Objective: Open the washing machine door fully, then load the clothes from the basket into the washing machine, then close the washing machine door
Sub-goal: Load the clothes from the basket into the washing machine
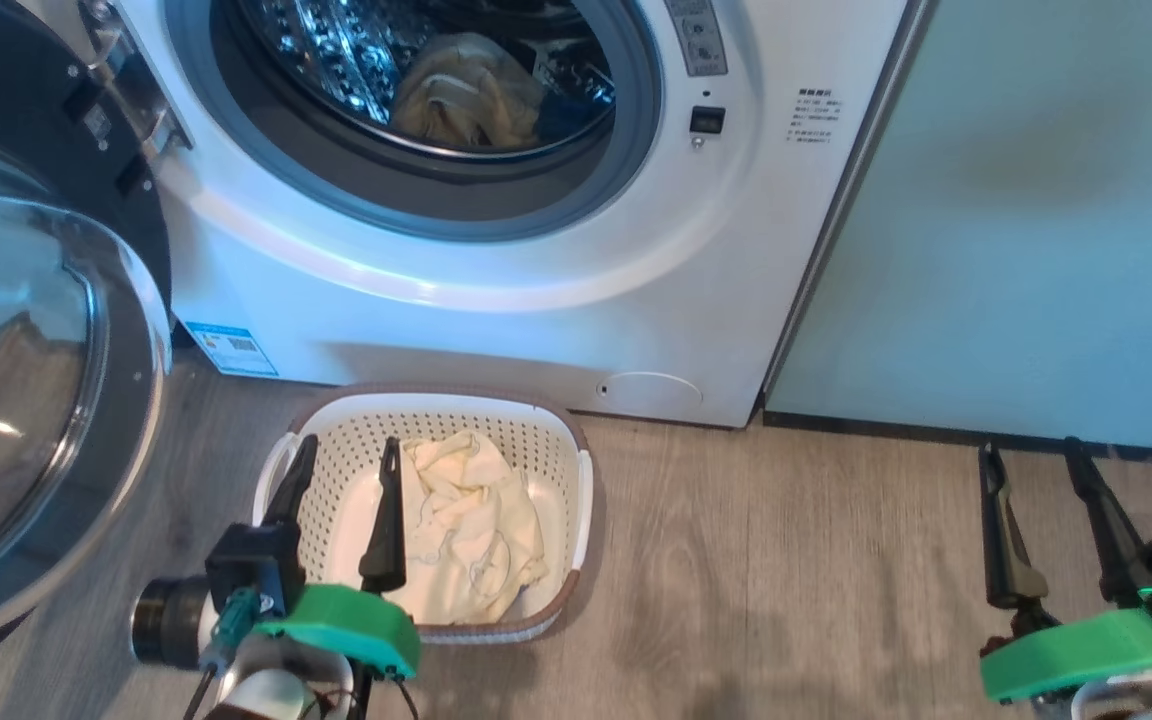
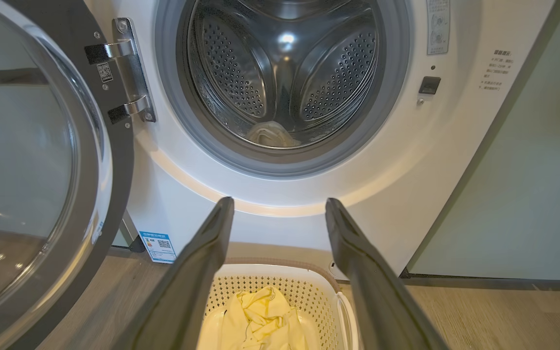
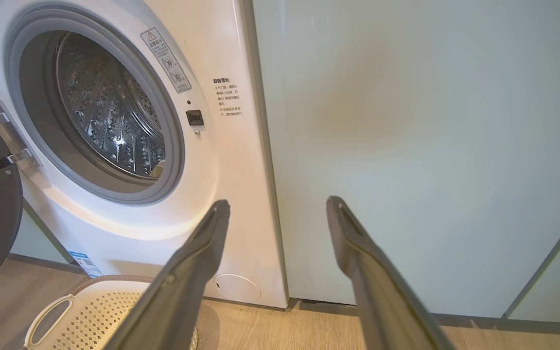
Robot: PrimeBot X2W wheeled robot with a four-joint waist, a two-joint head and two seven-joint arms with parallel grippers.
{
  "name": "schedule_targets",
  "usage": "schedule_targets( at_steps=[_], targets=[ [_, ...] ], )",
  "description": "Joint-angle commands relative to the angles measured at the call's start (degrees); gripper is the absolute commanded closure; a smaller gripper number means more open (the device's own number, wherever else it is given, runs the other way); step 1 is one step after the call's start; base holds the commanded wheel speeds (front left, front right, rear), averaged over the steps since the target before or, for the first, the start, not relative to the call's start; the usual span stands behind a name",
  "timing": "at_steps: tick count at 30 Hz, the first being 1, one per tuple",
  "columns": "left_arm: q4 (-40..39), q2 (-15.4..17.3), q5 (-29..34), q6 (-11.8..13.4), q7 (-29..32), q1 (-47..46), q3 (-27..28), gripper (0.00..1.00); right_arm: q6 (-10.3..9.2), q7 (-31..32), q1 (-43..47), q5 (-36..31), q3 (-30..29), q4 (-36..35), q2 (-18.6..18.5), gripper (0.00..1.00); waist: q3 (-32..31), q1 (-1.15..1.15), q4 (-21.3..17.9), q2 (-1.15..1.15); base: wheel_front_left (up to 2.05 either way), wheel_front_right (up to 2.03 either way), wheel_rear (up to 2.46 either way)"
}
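The washing machine door (image 1: 26,400) stands wide open. Cream clothes (image 1: 471,525) lie in the basket (image 1: 566,440) on the floor (image 1: 786,580), just in front of the washing machine (image 1: 496,310). The left claw (image 1: 350,441) hangs wide above the basket, holding nothing. The right claw (image 1: 1030,447) is wide and empty too.

The washing machine (image 1: 496,320) stands at 12 o'clock, with its door (image 1: 26,400) swung out to 9 o'clock and a cabinet (image 1: 1036,220) just beside it at 3 o'clock. The basket (image 1: 566,470) sits on the floor (image 1: 786,580) in front of the machine. The clothes (image 1: 466,530) lie in the basket, and one garment (image 1: 466,95) lies in the drum (image 1: 336,50). The left gripper (image 1: 350,442) hangs over the basket's 8 o'clock side. The right gripper (image 1: 1030,448) is well apart at 3 o'clock, before the cabinet.
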Motion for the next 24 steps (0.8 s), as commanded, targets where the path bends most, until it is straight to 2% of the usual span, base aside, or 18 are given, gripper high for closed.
schedule_targets(
  at_steps=[1, 24],
  targets=[
    [-2.0, 1.1, 0.0, 4.8, 0.0, -1.2, 2.0, 0.0, -0.16, 0.1, -0.7, 0.1, 1.2, -2.3, -0.4, 0.0, -0.5, 0.01, 0.0, 0.0, 0.0, 0.0, 0.0],
    [-2.7, 1.4, -0.1, 5.3, 0.6, -1.4, 0.8, 0.0, -0.16, 1.0, 0.7, 0.3, 0.9, -3.7, -0.4, 0.0, -1.3, 0.01, 0.5, 0.0, 0.0, 0.0, 0.0]
  ],
)
